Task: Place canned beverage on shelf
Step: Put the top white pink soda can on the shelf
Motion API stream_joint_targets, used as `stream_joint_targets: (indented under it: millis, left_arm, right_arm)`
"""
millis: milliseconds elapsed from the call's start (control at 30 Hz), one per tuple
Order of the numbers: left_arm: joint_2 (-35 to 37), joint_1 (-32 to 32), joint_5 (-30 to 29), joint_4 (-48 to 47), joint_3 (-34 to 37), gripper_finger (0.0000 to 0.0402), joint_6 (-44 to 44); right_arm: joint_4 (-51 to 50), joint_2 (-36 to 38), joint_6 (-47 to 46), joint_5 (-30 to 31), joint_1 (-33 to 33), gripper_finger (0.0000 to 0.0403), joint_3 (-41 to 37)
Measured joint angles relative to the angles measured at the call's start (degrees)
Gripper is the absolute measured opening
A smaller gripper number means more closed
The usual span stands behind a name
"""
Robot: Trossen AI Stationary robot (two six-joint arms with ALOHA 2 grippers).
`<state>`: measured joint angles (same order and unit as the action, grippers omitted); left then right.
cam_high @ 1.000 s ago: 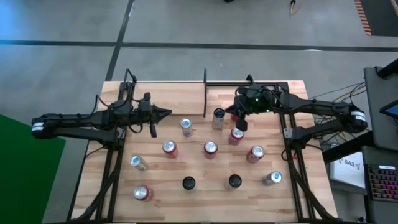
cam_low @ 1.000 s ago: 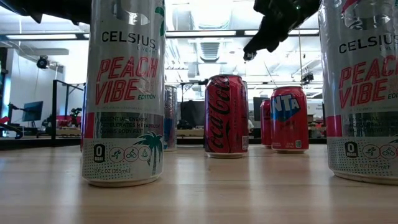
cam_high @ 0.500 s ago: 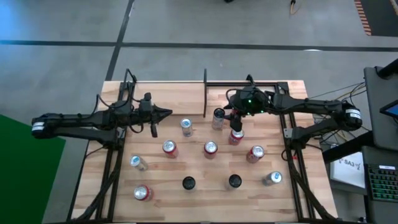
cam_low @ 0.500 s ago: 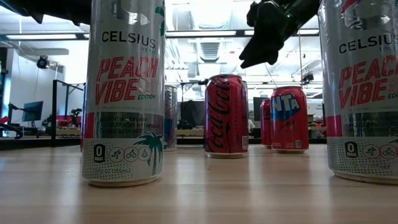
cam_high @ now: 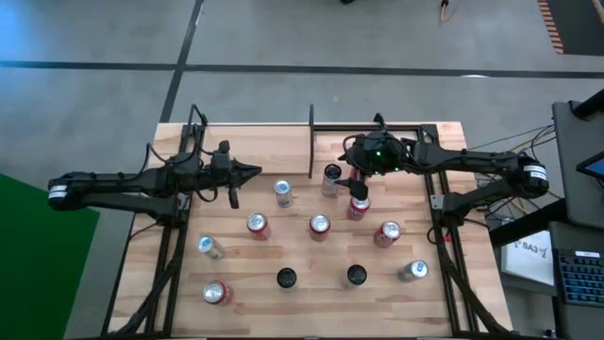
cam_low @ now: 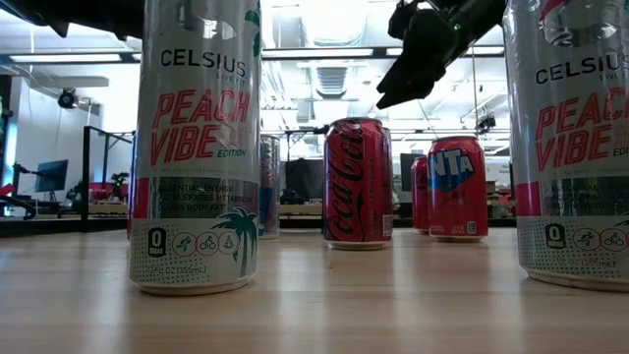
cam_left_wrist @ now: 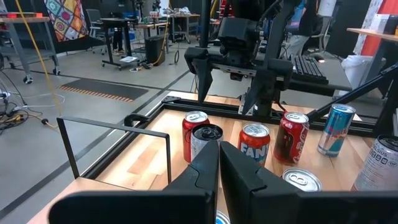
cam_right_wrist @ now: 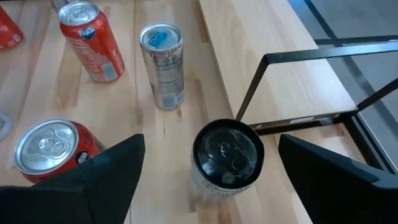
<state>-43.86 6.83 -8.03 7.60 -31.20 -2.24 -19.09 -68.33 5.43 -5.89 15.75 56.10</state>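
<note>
Right gripper (cam_right_wrist: 205,168) poised above black-topped can (cam_right_wrist: 227,155), fingers spread wide, gripping nothing; can upright on table (cam_high: 415,236) beside shelf (cam_high: 377,137) rods, red can (cam_right_wrist: 53,152) close by. Left gripper (cam_high: 247,171) idle over left side, fingers pressed together, empty.

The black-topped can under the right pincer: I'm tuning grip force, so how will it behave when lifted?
The black-topped can looks like thin metal, so probably dents if squeezed hard. It stands tall and narrow, likely tippy if nudged off-centre. Its smooth round wall may slip between the right pincer, now open.
</note>
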Motion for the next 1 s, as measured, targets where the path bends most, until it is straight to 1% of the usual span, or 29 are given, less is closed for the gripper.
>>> stream_joint_targets:
  millis: [233,467,700,867,1000]
  left_arm:
    - [0.0,0.0,0.0,0.4,0.0,0.0,0.0]
    - [-0.1,0.0,0.0,0.8,0.0,0.0,0.0]
    - [-0.1,0.0,0.0,0.8,0.0,0.0,0.0]
    - [-0.1,0.0,0.0,0.8,0.0,0.0,0.0]
    - [-0.1,0.0,0.0,0.6,0.0,0.0,0.0]
  right_arm:
    - [0.1,-1.4,0.6,0.0,0.1,0.0361,0.1]
    - [-0.4,-4.9,-0.7,0.0,0.1,0.0361,2.1]
    - [-4.5,-9.1,-1.7,0.4,0.1,0.0361,5.8]
    - [-10.1,-12.2,-3.0,4.5,0.1,0.0361,9.5]
    - [-12.1,-14.0,-4.0,4.6,0.1,0.0361,11.2]
